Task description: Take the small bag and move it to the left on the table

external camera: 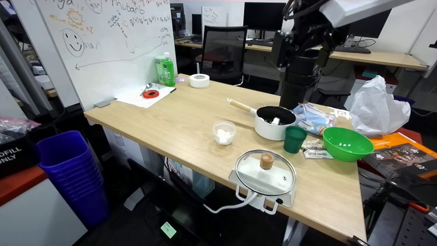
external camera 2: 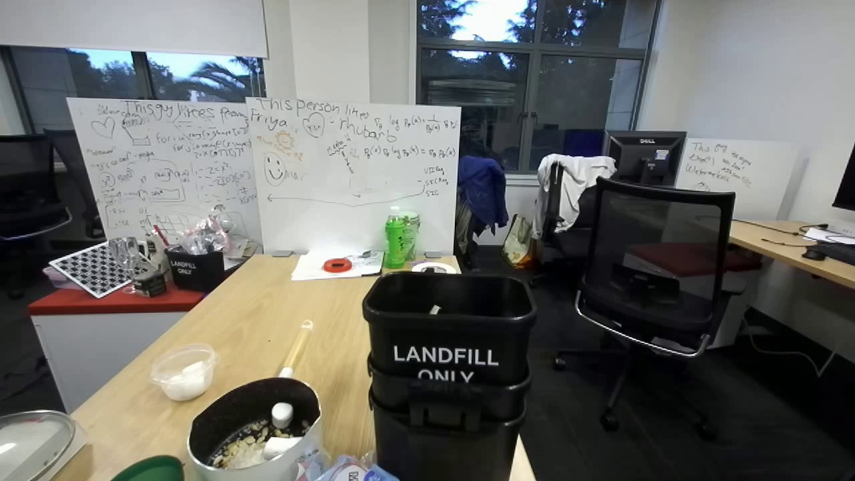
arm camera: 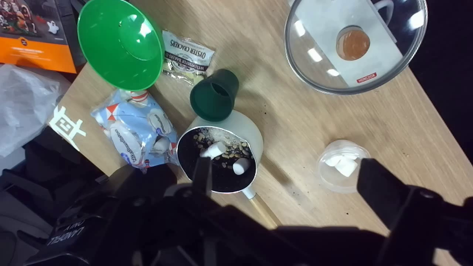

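Note:
The small bag is a clear packet of oyster crackers with a white and dark label (external camera: 316, 153). It lies flat on the light wood table (external camera: 164, 116) between the green cup and the green bowl. It also shows in the wrist view (arm camera: 189, 55), at upper left. In an exterior view with the landfill bins in front, it is out of view. My gripper (external camera: 302, 65) is open and empty, high above the table near the bins. In the wrist view its fingers (arm camera: 284, 166) are wide apart, over the area between the pot and the clear tub, away from the small bag.
A white pot (external camera: 269, 130) holds marshmallows and grains. Around it are a dark green cup (external camera: 295, 141), a green bowl (external camera: 347, 154), a blue marshmallow bag (arm camera: 125, 129), a clear tub (arm camera: 336, 184) and a glass lid (external camera: 251, 172). Stacked black bins (external camera 2: 451, 334) stand tall by the table's edge.

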`<action>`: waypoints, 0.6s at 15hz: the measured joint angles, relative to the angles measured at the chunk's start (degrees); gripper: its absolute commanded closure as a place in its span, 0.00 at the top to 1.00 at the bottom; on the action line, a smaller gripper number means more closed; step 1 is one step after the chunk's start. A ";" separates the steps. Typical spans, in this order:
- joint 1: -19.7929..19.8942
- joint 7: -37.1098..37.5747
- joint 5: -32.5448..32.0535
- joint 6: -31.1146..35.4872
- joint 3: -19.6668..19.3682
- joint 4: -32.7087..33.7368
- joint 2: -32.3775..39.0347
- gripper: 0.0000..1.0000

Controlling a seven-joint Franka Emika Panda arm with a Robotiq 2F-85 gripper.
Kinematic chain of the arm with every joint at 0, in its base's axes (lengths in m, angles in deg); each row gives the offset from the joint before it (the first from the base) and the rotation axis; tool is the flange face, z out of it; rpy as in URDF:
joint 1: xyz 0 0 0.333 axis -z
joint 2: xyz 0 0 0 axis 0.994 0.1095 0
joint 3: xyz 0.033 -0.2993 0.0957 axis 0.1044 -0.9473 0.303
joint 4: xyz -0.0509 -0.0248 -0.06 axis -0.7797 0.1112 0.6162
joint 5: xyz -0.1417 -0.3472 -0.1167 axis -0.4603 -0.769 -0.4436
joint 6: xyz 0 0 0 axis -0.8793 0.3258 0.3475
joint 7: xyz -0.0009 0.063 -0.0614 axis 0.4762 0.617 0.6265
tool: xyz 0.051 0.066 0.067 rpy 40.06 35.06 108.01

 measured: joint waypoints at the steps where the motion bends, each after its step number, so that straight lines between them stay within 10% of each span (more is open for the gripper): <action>1: -0.71 0.99 0.00 -0.04 -1.02 0.00 0.02 1.00; 9: -1.24 8.08 7.71 0.56 -12.99 0.41 0.84 1.00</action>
